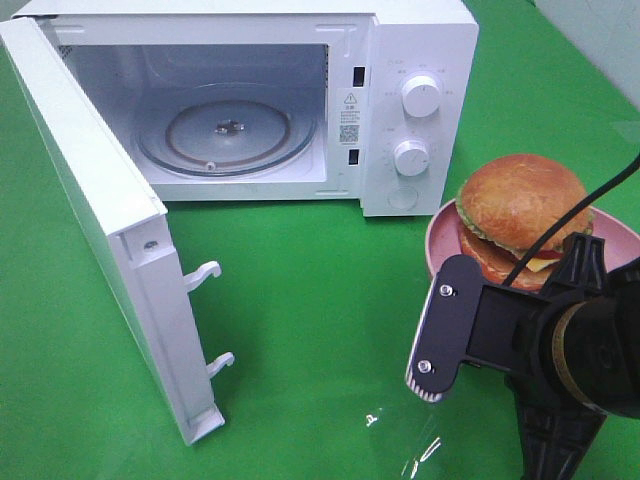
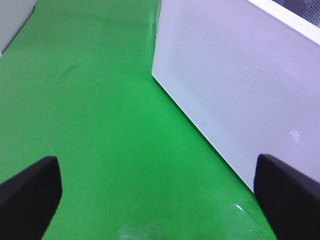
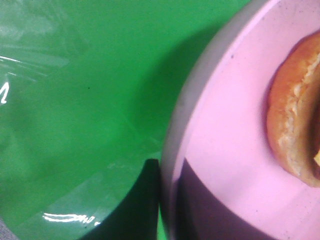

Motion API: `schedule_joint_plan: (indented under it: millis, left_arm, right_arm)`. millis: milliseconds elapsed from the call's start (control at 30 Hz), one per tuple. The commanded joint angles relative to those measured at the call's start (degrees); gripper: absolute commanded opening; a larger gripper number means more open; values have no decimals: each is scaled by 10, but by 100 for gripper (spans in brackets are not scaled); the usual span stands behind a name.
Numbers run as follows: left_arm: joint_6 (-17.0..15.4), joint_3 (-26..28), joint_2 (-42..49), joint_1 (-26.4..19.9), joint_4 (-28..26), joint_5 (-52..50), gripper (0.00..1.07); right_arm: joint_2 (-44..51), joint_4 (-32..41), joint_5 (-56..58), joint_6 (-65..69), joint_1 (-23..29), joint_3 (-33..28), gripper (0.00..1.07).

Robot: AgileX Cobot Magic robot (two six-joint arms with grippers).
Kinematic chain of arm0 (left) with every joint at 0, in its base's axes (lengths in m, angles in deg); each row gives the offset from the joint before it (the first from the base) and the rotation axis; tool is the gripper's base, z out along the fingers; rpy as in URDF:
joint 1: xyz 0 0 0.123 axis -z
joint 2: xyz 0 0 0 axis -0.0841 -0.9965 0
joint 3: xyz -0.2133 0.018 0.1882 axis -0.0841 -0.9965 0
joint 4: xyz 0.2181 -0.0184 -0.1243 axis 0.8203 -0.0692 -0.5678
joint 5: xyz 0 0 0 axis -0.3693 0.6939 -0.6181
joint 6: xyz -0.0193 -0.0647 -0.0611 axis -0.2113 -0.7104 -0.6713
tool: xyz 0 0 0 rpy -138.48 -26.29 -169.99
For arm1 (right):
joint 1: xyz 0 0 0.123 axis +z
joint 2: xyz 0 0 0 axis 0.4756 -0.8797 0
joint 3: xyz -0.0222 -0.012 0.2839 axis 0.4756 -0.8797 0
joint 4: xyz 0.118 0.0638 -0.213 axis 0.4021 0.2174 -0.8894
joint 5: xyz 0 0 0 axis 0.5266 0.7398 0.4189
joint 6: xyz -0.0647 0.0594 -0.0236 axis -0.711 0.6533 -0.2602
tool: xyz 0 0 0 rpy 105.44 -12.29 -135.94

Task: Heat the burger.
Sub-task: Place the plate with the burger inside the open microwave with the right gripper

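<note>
On the pink plate point(image 1: 436, 240), burger point(image 1: 520, 210): one, upright, a glossy brown bun over lettuce, cheese and patty. It sits just beyond the right pincer.
Pink plate: one, round, held up off the green cover by the right pincer. Its rim fills much of the right wrist view, with the edge of the bun at one side.
Right pincer point(image 1: 427, 380): one, jaws closed on the pink plate's rim. It is at the plate's rim and apart from the burger (its black arm crosses the burger only in the high camera's line of sight).
Green cover point(image 1: 320, 300): one, spread under everything.
Microwave point(image 1: 440, 40): one, white, ahead and to the left of the right pincer, well apart from it.
Door point(image 1: 95, 200): one, swung wide open.
Glass turntable point(image 1: 228, 130): one, on the cavity floor.
Knobs: two, one point(image 1: 421, 95) above the other point(image 1: 411, 157).
Latch hooks: two, on the door's free edge point(image 1: 203, 272) point(image 1: 220, 362).
Left pincer point(image 2: 157, 200): one, jaws spread wide, only green cover between them. The door's white dotted outer face is just beside one finger, and I cannot tell whether they touch.
</note>
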Motion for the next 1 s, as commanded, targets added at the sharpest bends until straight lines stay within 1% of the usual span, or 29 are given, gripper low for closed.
schedule_joint_plan:
  millis: [33, 167, 367, 500, 567, 600, 633, 667, 700, 733, 767, 800, 867, 967, 1000]
  left_arm:
    - [-5, 0, 9, -2, -3, -4, 96]
    - [-5, 0, 9, -2, -3, -4, 96]
    - [-5, 0, 9, -2, -3, -4, 96]
    - [-5, 0, 9, -2, -3, -4, 96]
    - [-5, 0, 9, -2, -3, -4, 96]
    - [-5, 0, 9, -2, -3, -4, 96]
    - [-5, 0, 9, -2, -3, -4, 96]
    - [-5, 0, 9, -2, -3, -4, 96]
    - [-5, 0, 9, -2, -3, -4, 96]
    - [-5, 0, 9, -2, -3, -4, 96]
    - [-5, 0, 9, -2, -3, -4, 96]
    - [-5, 0, 9, -2, -3, -4, 96]
    - [-5, 0, 9, -2, -3, -4, 96]
    - [-5, 0, 9, -2, -3, -4, 96]
    - [-5, 0, 9, -2, -3, -4, 96]
  right_arm:
    - [5, -38, 2, -30, 1, 1, 0]
    - [5, -33, -17, -99, 1, 1, 0]
    - [5, -32, -41, -143, -2, 1, 0]
    - [5, -27, -70, -191, -20, 1, 0]
    - [5, -14, -100, -265, -38, 1, 0]
    - [5, -14, -100, -265, -38, 1, 0]
    - [5, 1, -121, -323, -52, 1, 0]
    - [5, 1, -121, -323, -52, 1, 0]
    - [5, 15, -137, -371, -62, 1, 0]
    - [5, 15, -137, -371, -62, 1, 0]
    - [5, 32, -150, -421, -73, 1, 0]
    - [5, 32, -150, -421, -73, 1, 0]
    - [5, 51, -170, -476, -89, 1, 0]
    - [5, 65, -189, -505, -101, 1, 0]
    - [5, 79, -208, -537, -112, 2, 0]
